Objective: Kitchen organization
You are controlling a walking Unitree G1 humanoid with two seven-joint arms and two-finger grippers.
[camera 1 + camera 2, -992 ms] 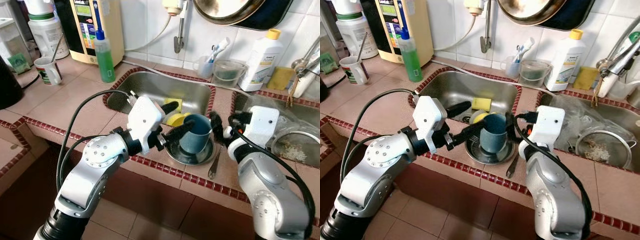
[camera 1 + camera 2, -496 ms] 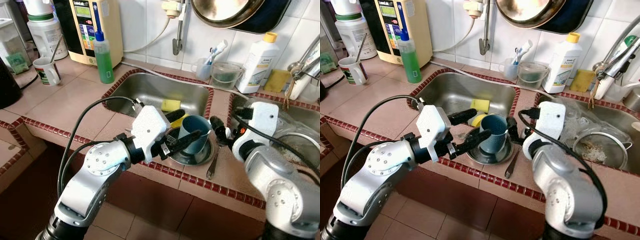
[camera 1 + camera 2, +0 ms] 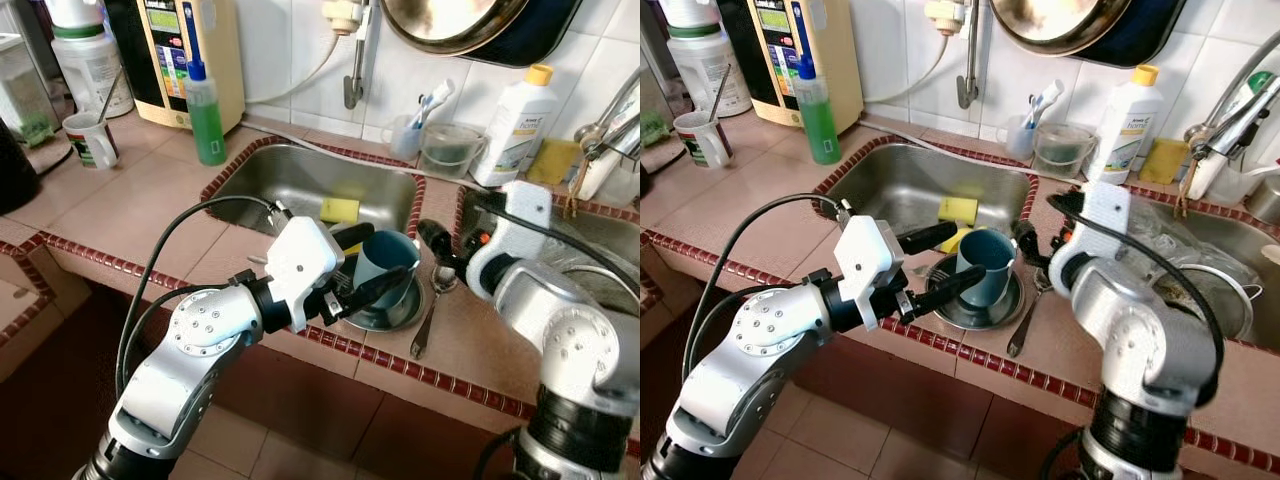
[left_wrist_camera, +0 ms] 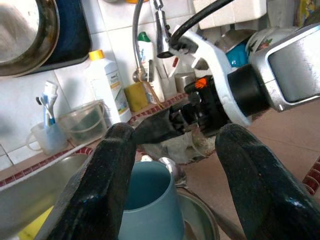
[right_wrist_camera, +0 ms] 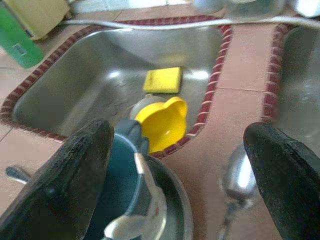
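On the tiled counter edge just in front of the sink (image 3: 300,185), a blue cup (image 3: 385,268) stands upright in a steel bowl (image 3: 400,312), a spoon (image 3: 428,315) beside it. Left gripper (image 3: 368,262) straddles the cup, fingers spread, gripping nothing. Right gripper (image 5: 170,165) hovers wide open, empty; a yellow sponge (image 3: 340,209) lies in the sink.

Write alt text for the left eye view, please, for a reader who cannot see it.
The robot's left gripper has its open jaws on either side of a blue cup standing in a metal bowl on a tiled counter. The right gripper hovers open above a spoon beside the bowl; behind lies a sink with a yellow sponge.
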